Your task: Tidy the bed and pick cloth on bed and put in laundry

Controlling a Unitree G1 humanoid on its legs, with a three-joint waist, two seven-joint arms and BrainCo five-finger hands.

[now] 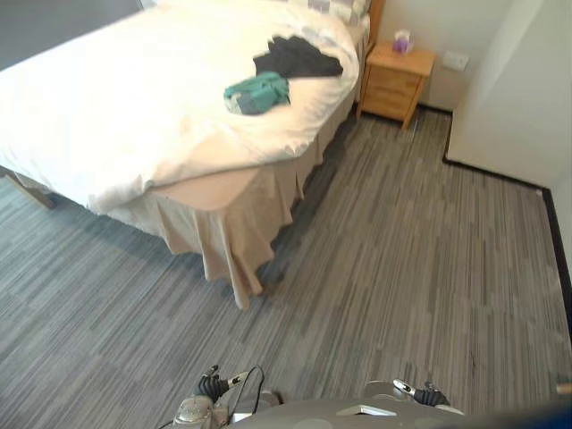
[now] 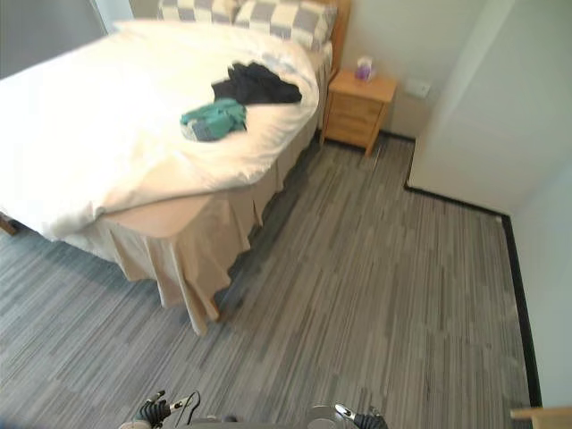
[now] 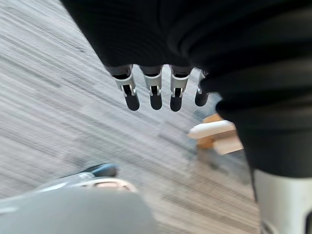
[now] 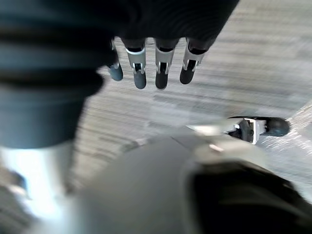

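Observation:
A teal cloth (image 1: 257, 93) lies crumpled on the white duvet (image 1: 134, 98) of the bed, near its right edge. Just behind it a black cloth (image 1: 298, 57) is spread out towards the pillows. Both my hands hang low and far from the bed, over the carpet. My left hand (image 1: 213, 386) shows at the lower edge, its fingers (image 3: 155, 95) straight and holding nothing. My right hand (image 1: 420, 393) is also at the lower edge, and its fingers (image 4: 146, 73) hang loose and empty.
The duvet leaves the bed's near corner (image 1: 210, 189) bare above a beige skirt (image 1: 228, 241). Checked pillows (image 2: 268, 20) lie at the head. A wooden nightstand (image 1: 396, 82) with a small purple item (image 1: 402, 41) stands beside the bed. Grey striped carpet (image 1: 402, 259) runs to a white wall (image 1: 509, 89).

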